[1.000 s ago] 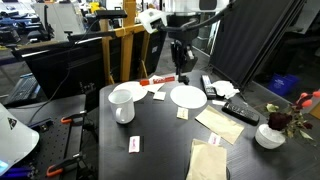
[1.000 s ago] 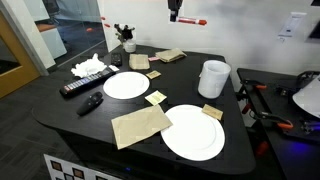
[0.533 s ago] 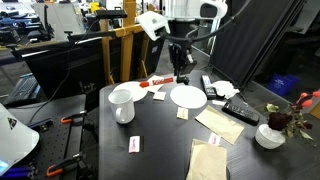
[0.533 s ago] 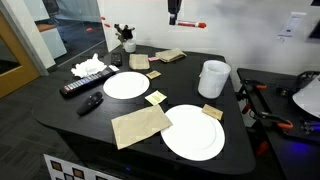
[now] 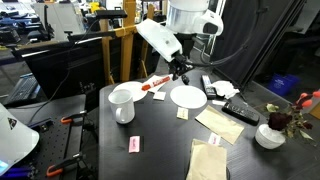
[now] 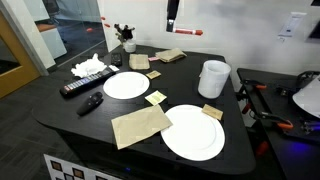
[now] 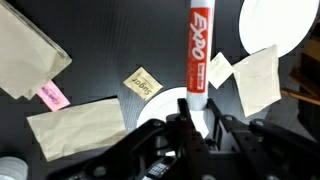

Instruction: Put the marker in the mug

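The red-orange marker [image 5: 155,83] [image 6: 189,32] is held in the air, well above the black table. My gripper [image 5: 176,72] [image 6: 173,27] is shut on one end of it. In the wrist view the marker [image 7: 197,50] sticks out from between the jaws [image 7: 192,125], with a white plate [image 7: 155,108] far below. The white mug [image 5: 123,103] [image 6: 213,78] stands upright and empty on the table, apart from the gripper and lower than the marker. I cannot make out the mug for certain in the wrist view.
Two white plates [image 6: 126,85] [image 6: 193,130] lie on the table with a tan napkin [image 6: 140,125] and small sugar packets between them. A remote [image 6: 80,86] and crumpled tissue [image 6: 88,67] are near one edge. A white bowl [image 5: 269,137] is at a corner.
The arm has swung and tilted at the wrist. The gripper has come down a little with the marker still in it, and the marker still lies roughly level.
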You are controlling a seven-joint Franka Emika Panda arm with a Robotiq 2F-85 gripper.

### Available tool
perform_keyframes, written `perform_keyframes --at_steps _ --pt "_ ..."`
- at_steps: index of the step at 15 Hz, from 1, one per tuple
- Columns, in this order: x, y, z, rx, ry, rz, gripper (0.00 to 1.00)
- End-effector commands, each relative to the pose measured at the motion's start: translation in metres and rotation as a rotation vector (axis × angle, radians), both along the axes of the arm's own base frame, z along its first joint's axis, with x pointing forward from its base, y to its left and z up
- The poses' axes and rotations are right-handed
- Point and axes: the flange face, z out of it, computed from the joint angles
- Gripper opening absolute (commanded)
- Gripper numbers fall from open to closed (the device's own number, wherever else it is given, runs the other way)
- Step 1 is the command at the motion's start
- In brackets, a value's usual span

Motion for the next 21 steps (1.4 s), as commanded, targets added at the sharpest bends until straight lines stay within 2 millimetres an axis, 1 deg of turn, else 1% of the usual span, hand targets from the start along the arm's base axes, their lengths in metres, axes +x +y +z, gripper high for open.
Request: perform_keyframes --at_steps 1,7,14,21 --pt "0.003 0.0 0.007 0.109 -0.02 0.152 0.05" --pt "0.003 0.002 0.011 0.243 -0.053 0.387 0.05" --pt "0.001 0.006 0.011 0.403 -0.152 0.626 0.05" --pt "-0.009 0.002 0.014 0.591 -0.232 0.84 0.05"
